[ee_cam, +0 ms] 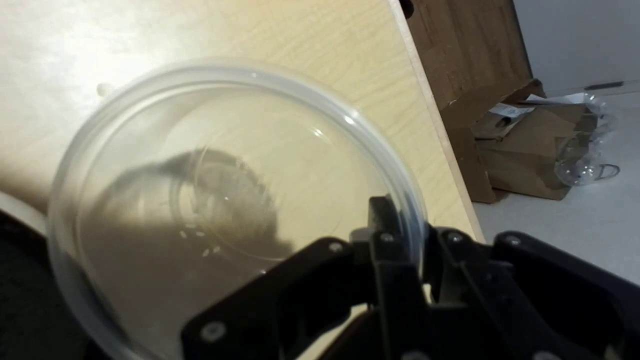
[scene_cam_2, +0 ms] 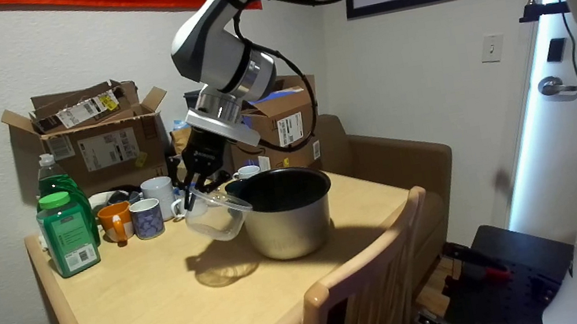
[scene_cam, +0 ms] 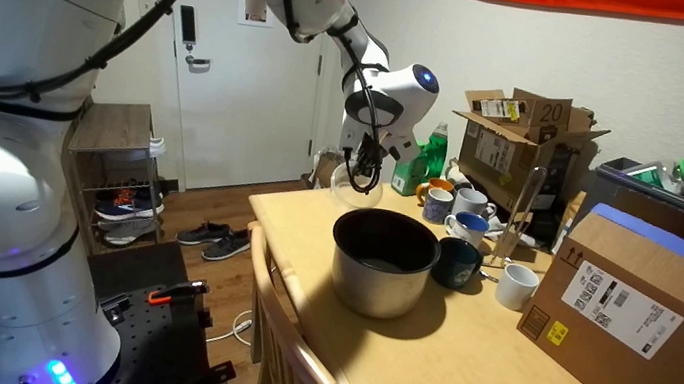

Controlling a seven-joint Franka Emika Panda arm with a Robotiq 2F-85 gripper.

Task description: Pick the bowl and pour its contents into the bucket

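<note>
1. Our claw (ee_cam: pixel 411 235) is pinched on the rim of the clear bowl (scene_cam_2: pixel 217 222), one finger inside and one outside, with little more than the wall between them. That is a hold at one spot, so we judge the bowl could swivel or slip as we tip it.
2. The bowl hangs above the worktop (scene_cam_2: pixel 142 304), tilted, its low side toward the bucket (scene_cam_2: pixel 291 232) in an exterior view. In the wrist view a few pale grains (ee_cam: pixel 200 234) show within its outline; through the plastic, we cannot tell whether they lie in it or beneath. If inside, more tilt here would probably scatter them, because the mouth is beside the bucket rather than over it.
3. Next to the right, the bucket stands upright on the worktop. The bowl's low lip looks no higher than the bucket's rim, and we cannot tell whether they touch. Crossing without lifting first could knock the bucket or jolt the bowl loose.
4. Farthest right, the chair (scene_cam_2: pixel 363 272) stands by the worktop's edge. If we swung too far before pouring, grains could miss the bucket and land that way.
</note>
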